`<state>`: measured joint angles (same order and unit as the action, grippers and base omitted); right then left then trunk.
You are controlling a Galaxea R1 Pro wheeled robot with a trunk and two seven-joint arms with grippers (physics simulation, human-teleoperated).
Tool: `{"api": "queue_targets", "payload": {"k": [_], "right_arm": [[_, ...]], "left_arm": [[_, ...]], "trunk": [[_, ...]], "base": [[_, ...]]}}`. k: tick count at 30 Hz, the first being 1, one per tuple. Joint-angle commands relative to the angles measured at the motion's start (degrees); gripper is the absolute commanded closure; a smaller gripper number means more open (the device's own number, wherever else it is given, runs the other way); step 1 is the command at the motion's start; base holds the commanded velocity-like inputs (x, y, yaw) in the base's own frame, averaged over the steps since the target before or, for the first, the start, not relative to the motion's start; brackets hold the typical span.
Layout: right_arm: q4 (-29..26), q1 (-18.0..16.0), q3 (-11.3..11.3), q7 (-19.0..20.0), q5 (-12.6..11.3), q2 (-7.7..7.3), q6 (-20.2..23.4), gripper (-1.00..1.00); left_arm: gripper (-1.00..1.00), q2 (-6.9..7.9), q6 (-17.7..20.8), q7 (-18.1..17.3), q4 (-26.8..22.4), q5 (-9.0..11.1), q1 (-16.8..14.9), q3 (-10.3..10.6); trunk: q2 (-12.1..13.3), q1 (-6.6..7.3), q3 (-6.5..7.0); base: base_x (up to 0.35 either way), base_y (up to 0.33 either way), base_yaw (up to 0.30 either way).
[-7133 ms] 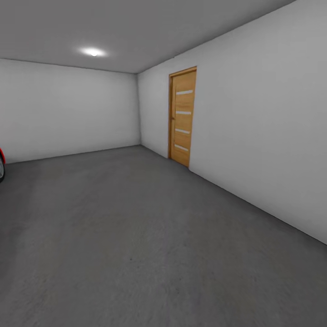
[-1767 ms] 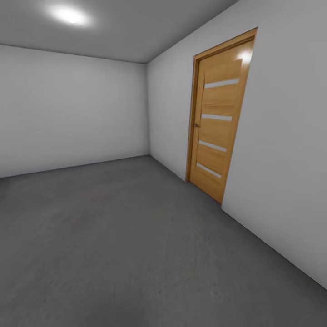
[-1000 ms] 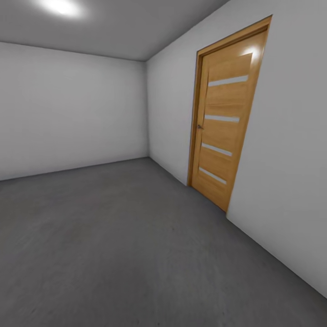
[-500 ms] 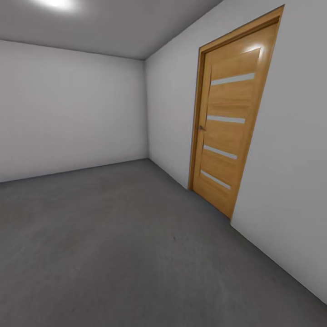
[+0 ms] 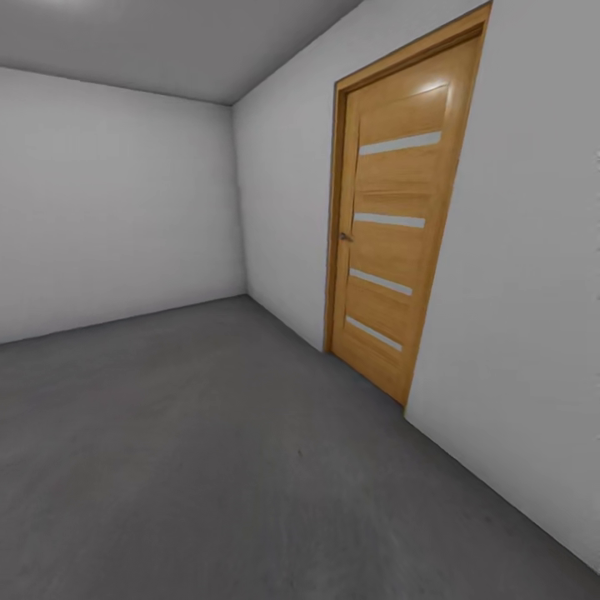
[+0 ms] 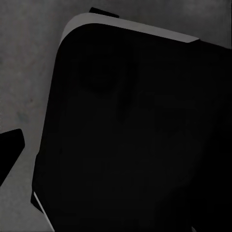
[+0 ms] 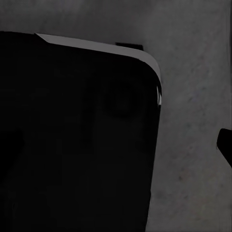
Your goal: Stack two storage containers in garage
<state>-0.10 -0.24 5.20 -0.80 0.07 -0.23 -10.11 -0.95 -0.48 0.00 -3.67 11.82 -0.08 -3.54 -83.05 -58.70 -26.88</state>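
Room: garage, judged by the bare white walls (image 5: 117, 200) and dark grey concrete floor (image 5: 208, 467); no car in frame.
Door: wood-slat door (image 5: 398, 225), right of centre in head view, shut in its frame, four pale horiz. slats; small handle (image 5: 345, 237) on its left edge. Probably the way out toward the rest of the house.
Ceiling: grey ceiling (image 5: 167, 42), upper left of head view, no fixture in frame.
Containers: neither bin to be seen in these frames; whereabouts can't be told from here. Floor in head view carries nothing, so no stack begun in this part of the room.
L wrist cam: large black rounded body w/ pale edge (image 6: 140, 140) takes centre + right of frame, prob. the robot's own base; concrete at upper left; a dark tip (image 6: 10, 147) at left edge, maybe a finger, unsure.
R wrist cam: same sort of black rounded body (image 7: 72, 140) at left + centre, concrete at right; dark tip (image 7: 225, 145) at right edge.
Jaws: L + R both, can't tell whether apart or together; nothing seen held.
Arm posture (judgement): both wrist cams look down past the base at the floor, so arms appear tucked low by the body, a carry-free travel pose, kept in so they clear the door frame.
Step in hand (judgement): in transit, heading for the door to fetch a bin from the living room.
Next needs (judgement): square up to the door and get it open.
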Motion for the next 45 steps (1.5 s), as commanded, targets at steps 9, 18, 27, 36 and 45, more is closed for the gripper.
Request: {"api": "queue_targets", "payload": {"k": [9, 18, 27, 36, 45], "right_arm": [[0.01, -0.02, 0.53, -0.08, 0.1, -0.04, -0.17, -1.0], [0.01, -0.02, 0.64, -0.08, 0.26, -0.07, -0.13, -1.0], [0.01, -0.02, 0.69, -0.08, 0.3, -0.07, -0.04, -1.0], [0.01, -0.02, 0.7, -0.08, 0.31, -0.12, 0.01, -1.0], [0.02, -0.02, 0.69, -0.08, 0.22, -0.29, -0.37, -1.0]], "left_arm": [[-1.0, -0.02, -0.1, 0.0, -0.02, 0.14, -0.01, -0.36], [-1.0, -0.02, -0.14, 0.0, -0.02, 0.13, -0.01, -0.34], [-1.0, -0.02, -0.14, 0.0, -0.02, 0.11, -0.01, -0.33], [-1.0, -0.02, -0.14, 0.0, -0.02, 0.1, -0.01, -0.33], [-1.0, -0.02, -0.14, 0.0, -0.02, 0.08, -0.01, -0.33]], "trunk": [[-0.02, -0.03, -0.05], [-0.02, -0.03, -0.08], [-0.02, -0.03, -0.08], [-0.02, -0.03, -0.08], [-0.02, -0.03, -0.08]], "base": [[0.322, 0.076, -0.274], [0.322, 0.112, -0.205], [0.322, 0.115, -0.013], [0.322, 0.115, -0.001], [0.322, 0.115, 0.0]]}}
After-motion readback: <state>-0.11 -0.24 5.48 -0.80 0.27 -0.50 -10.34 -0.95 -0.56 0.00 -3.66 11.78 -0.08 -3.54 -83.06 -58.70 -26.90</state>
